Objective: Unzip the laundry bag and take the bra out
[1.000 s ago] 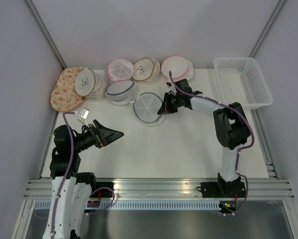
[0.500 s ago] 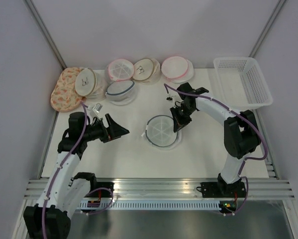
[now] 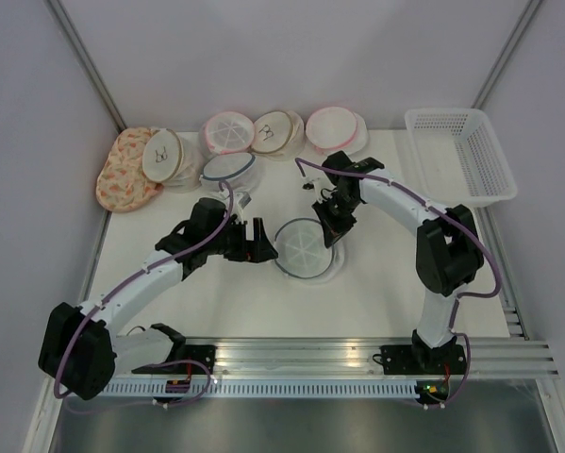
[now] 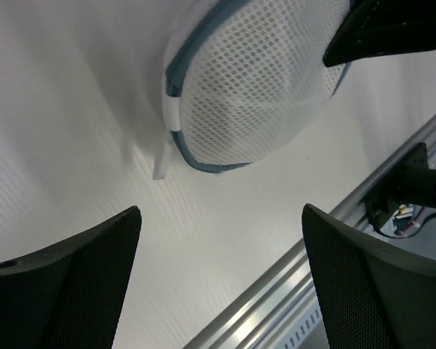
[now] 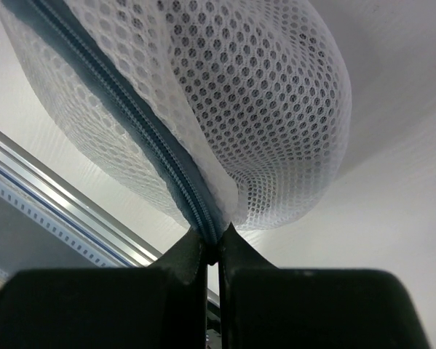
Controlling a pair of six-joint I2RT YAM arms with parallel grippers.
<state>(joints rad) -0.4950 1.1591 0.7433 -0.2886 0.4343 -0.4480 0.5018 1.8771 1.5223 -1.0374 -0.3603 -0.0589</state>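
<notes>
The laundry bag (image 3: 303,248), a round white mesh dome with a grey-blue zipper rim, lies in the middle of the table. My right gripper (image 3: 327,232) is shut on its rim at the bag's right edge; the right wrist view shows the jaws pinching the zipper rim (image 5: 212,243) of the laundry bag (image 5: 225,109). My left gripper (image 3: 263,247) is open and empty just left of the bag; in the left wrist view the laundry bag (image 4: 254,80) lies ahead of the open fingers (image 4: 79,291), with a white tab sticking out of the rim. The bra is hidden.
Several other mesh bags lie along the back: a second grey-blue-rimmed one (image 3: 228,172), pink-rimmed ones (image 3: 227,130) (image 3: 335,129), beige-rimmed ones (image 3: 165,156) (image 3: 276,131), and a floral piece (image 3: 122,170). A white plastic basket (image 3: 459,156) stands back right. The metal rail (image 3: 301,354) runs along the front.
My left arm has reached right, from the table's left side to just beside the bag. My right gripper dragged the bag from the back to the table's middle and holds it there.
</notes>
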